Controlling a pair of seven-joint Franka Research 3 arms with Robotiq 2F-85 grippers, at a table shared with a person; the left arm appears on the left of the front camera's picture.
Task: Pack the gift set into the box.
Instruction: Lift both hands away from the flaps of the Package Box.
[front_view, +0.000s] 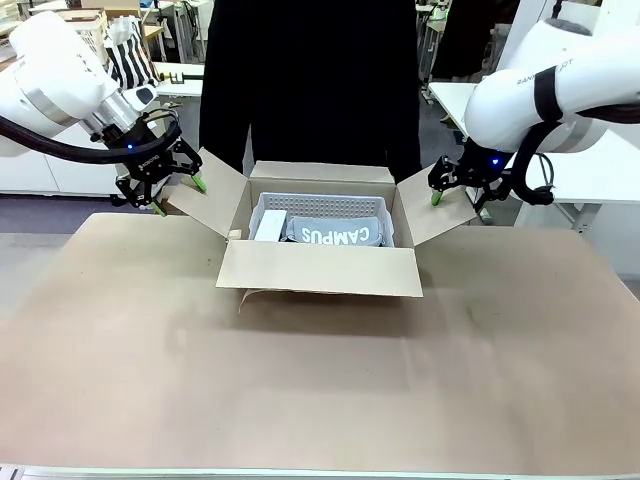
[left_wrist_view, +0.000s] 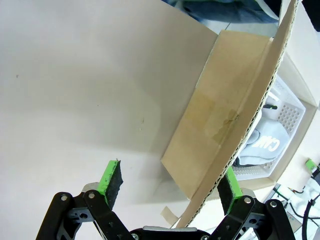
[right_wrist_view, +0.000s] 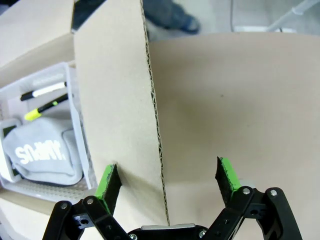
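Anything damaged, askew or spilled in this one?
Only a small thing: a loose strip of tape curls out from under the box's front corner on the robot's left. The basket sits straight inside, nothing spilled.

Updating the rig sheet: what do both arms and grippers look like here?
The left arm and right arm have rounded glossy white shells. The right arm carries a black band and grey lettering. Black cables run along each wrist, with a small blue light there. The left gripper and right gripper are black linkage frames with silver pivot pins and green pads.
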